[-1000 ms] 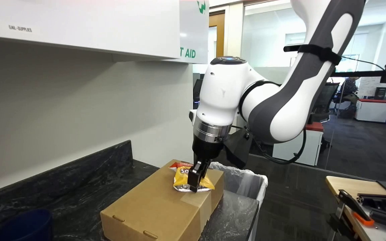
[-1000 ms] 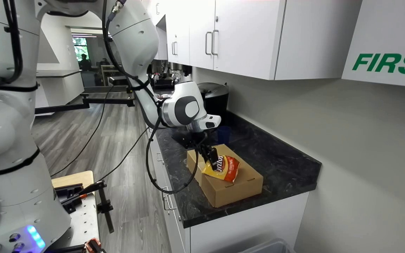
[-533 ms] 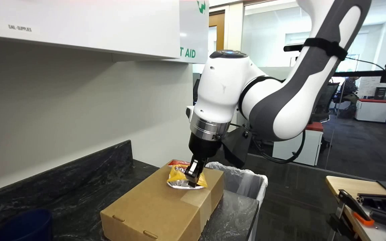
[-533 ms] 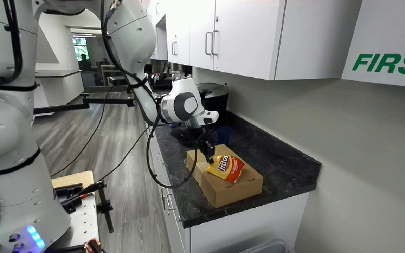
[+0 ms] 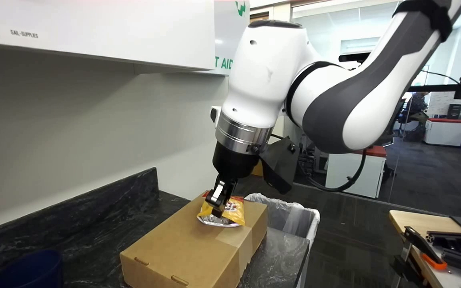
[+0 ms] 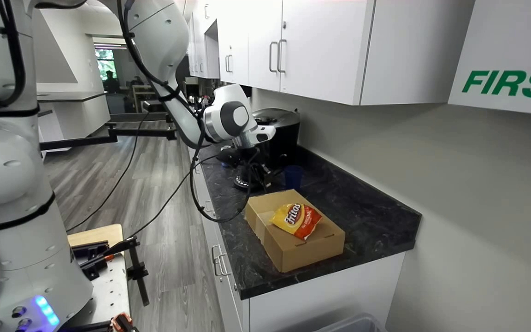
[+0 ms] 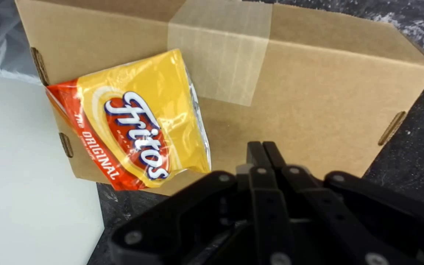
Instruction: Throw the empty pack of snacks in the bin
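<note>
The yellow and red snack pack (image 7: 131, 129) lies flat on top of the brown cardboard box (image 7: 318, 106), near the box end by the bin. In the wrist view my gripper (image 7: 262, 143) has its two fingertips together, with nothing between them. It hovers above the box, to one side of the pack and apart from it. In an exterior view the gripper (image 5: 216, 211) covers part of the pack (image 5: 234, 214). A grey bin (image 5: 313, 226) with a clear liner stands past the counter's end. The pack (image 6: 295, 220) shows whole in an exterior view.
White wall cabinets (image 6: 311, 50) hang over the dark counter (image 5: 90, 236). A blue cup (image 6: 293, 176) stands behind the box. A black appliance with a silver lid (image 6: 275, 119) sits farther along. A table with tools and clamps (image 5: 434, 248) is at one side.
My gripper has lifted off the pack and drawn back from it, and its jaws have come together. The pack shifted slightly and stayed on the box.
</note>
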You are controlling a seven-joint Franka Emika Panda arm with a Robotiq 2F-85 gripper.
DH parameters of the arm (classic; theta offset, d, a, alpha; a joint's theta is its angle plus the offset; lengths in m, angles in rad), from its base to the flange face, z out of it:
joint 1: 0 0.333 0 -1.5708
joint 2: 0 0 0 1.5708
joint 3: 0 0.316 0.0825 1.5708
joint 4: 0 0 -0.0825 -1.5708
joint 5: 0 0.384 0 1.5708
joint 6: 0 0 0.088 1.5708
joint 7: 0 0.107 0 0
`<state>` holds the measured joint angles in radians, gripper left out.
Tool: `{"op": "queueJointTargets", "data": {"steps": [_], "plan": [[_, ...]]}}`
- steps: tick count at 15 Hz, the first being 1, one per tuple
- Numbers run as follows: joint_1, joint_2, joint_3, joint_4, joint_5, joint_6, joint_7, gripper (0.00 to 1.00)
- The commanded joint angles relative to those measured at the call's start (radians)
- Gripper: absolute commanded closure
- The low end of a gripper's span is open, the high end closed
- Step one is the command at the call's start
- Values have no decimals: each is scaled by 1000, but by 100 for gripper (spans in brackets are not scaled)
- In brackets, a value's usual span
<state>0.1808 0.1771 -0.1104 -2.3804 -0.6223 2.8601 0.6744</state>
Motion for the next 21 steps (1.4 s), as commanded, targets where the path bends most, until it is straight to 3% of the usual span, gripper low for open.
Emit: {"op": "queueJointTargets", "data": {"steps": [1, 2, 3, 4, 10, 14, 15, 21], "plan": [[32, -23, -22, 4, -68, -63, 88, 95], [34, -21, -23, 7, -79, -72, 101, 95], [37, -20, -22, 7, -85, -81, 113, 70], [43, -22, -26, 10, -106, -98, 138, 69], [48, -16, -44, 29, -269, -181, 275, 31], [32, 29, -65, 33, -332, -163, 309, 5], [31, 45, -74, 38, -350, -161, 317, 0], [35, 99, -96, 57, -405, -124, 342, 0]]}}
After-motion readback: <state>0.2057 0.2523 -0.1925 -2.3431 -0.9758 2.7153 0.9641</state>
